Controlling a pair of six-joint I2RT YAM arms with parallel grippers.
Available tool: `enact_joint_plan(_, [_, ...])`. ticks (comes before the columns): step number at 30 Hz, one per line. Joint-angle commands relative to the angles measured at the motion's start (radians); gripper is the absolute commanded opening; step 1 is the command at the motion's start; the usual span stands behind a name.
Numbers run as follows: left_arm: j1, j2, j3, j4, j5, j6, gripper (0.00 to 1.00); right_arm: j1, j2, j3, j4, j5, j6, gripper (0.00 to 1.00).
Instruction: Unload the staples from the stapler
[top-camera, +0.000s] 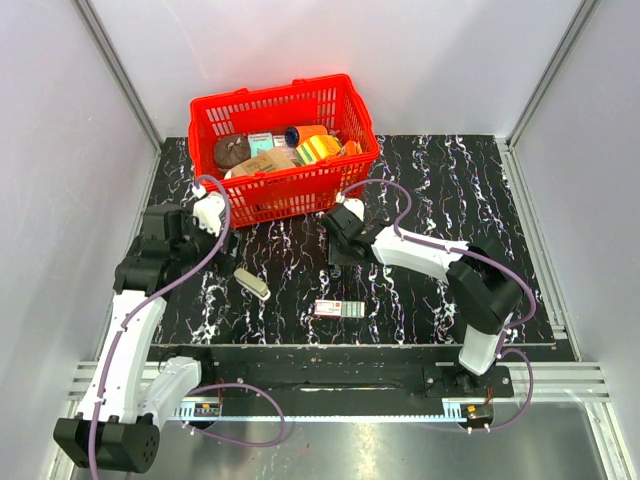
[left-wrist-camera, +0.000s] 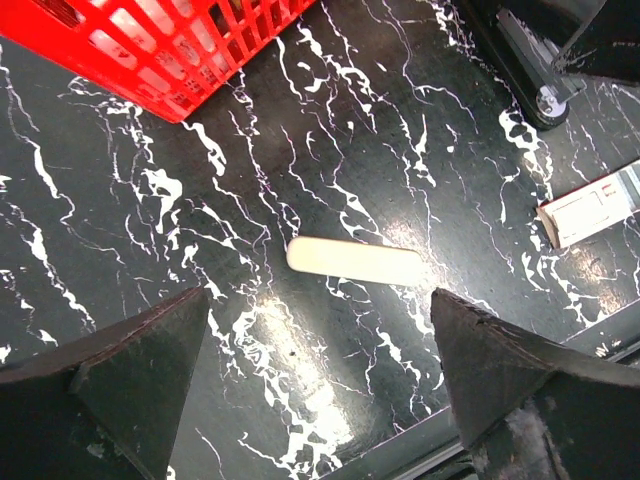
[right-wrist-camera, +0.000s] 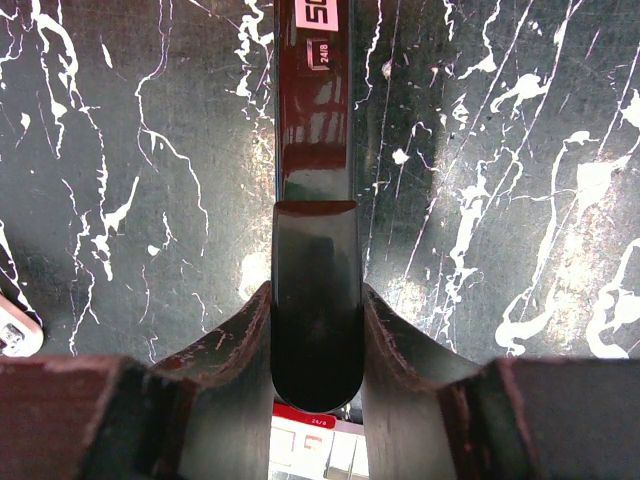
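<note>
A black stapler (right-wrist-camera: 315, 200) with a red label lies on the dark marbled table, and my right gripper (right-wrist-camera: 315, 340) is shut on its front end, one finger on each side. From above, that gripper (top-camera: 342, 248) and the stapler sit mid-table, just in front of the basket. A pale rounded bar lies loose on the table (left-wrist-camera: 300, 150), just beyond my left gripper (left-wrist-camera: 320, 296), which hangs open above it with nothing between its fingers. In the top view, the bar (top-camera: 252, 283) lies front-left of the stapler, near the left gripper (top-camera: 222, 245).
A red basket (top-camera: 285, 150) filled with several items stands at the back, left of centre. A small red-and-white staple box (top-camera: 338, 309) lies near the front edge; it also shows as the box (left-wrist-camera: 590, 210). White walls enclose the table.
</note>
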Motion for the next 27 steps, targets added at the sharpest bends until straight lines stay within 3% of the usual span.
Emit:
enact_joint_plan(1, [-0.003,-0.014,0.071,0.010,-0.034,-0.034,0.99,0.007,-0.034,0.014,-0.014,0.059,0.003,0.00])
enact_joint_plan(13, [-0.023,0.004,0.074,0.019,-0.056,-0.043,0.99,0.007,-0.030,0.057,-0.029,-0.001,0.003,0.00])
enact_joint_plan(20, [-0.075,0.062,0.048,0.170,-0.083,-0.104,0.99,0.007,-0.079,0.079,-0.017,-0.048,-0.017,0.00])
enact_joint_plan(27, [-0.206,0.143,-0.017,0.282,-0.152,-0.173,0.98,0.007,-0.126,0.059,0.042,-0.128,-0.007,0.00])
